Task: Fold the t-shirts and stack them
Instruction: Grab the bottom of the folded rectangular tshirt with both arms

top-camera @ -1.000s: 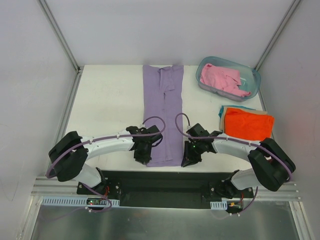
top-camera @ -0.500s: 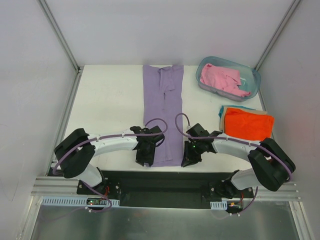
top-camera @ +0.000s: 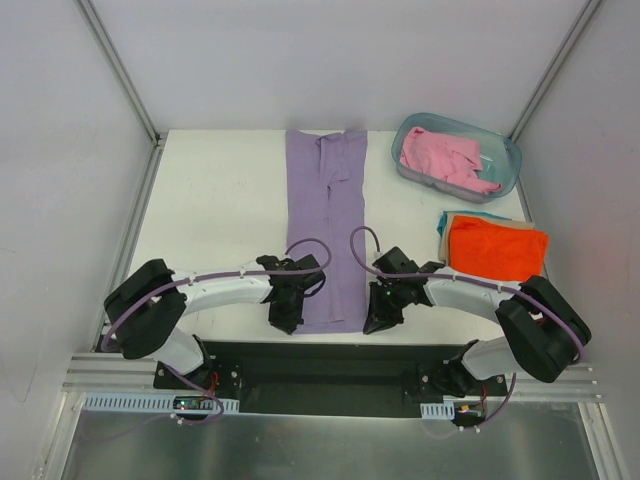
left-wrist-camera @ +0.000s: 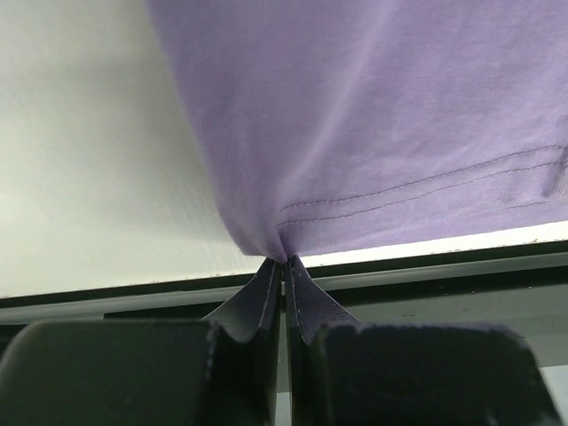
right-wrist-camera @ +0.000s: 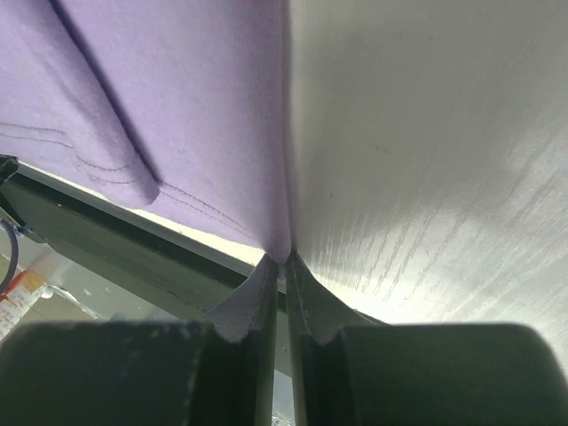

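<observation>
Now left gripper (left-wrist-camera: 284, 263) and right gripper (right-wrist-camera: 282, 258) pinch lavender t-shirt (top-camera: 327, 200) corners.

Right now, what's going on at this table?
Both arms are on the lavender shirt, which lies as a long folded strip down the middle of the table. The left gripper and right gripper are each shut on a corner of its near hem, at the table's front edge. A folded orange shirt sits at right, with teal cloth showing beneath it. The pink shirt lies crumpled in the tub, not yet folded.
</observation>
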`<state>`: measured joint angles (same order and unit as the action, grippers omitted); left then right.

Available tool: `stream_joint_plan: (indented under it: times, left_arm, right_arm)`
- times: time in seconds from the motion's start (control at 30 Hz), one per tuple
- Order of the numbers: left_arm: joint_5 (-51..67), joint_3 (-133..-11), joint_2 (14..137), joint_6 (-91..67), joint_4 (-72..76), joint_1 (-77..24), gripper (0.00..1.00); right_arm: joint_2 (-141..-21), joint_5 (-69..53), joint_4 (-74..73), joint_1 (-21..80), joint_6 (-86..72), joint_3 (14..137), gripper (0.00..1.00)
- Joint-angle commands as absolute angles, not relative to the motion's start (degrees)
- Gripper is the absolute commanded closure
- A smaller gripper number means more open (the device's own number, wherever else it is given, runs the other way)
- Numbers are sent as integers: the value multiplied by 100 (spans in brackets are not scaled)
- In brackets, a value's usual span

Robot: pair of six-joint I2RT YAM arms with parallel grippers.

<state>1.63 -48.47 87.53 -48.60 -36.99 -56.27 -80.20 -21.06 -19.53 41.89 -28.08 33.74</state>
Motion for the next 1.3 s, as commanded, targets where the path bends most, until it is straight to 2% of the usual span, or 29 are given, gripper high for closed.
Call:
stream_joint_plan:
  times: [0.0,0.2,0.47,0.83,1.07,1.27]
  left_arm:
    - [-202,-4430,8298,-5387,-3955,-5546,100]
    - [-316,-3999,7744,-5783,-3850,-5528,100]
    - [-26,-3543,7252,-5915,-3305,-5537,100]
    - [492,-2804,5460,-6135,-3173,-5572,100]
    - [361,-3216,4773,-5775,-3173,-5616,100]
    - [-928,-4103,5316,-5239,-3173,-5537,100]
  right_arm:
    - [-8051,-1503,-2531,4228,-2672,3278,91]
    - [-7963,-1555,-2453,4228,-2611,3164,99]
    - [-7648,-2022,-2065,4412,-2409,3111,99]
    - [-6514,-1960,-2663,5739,-2751,3225,99]
    - [-5950,-1795,-3040,5810,-2339,3699,99]
    - [-6283,-1399,-3548,5169,-1715,4552,99]
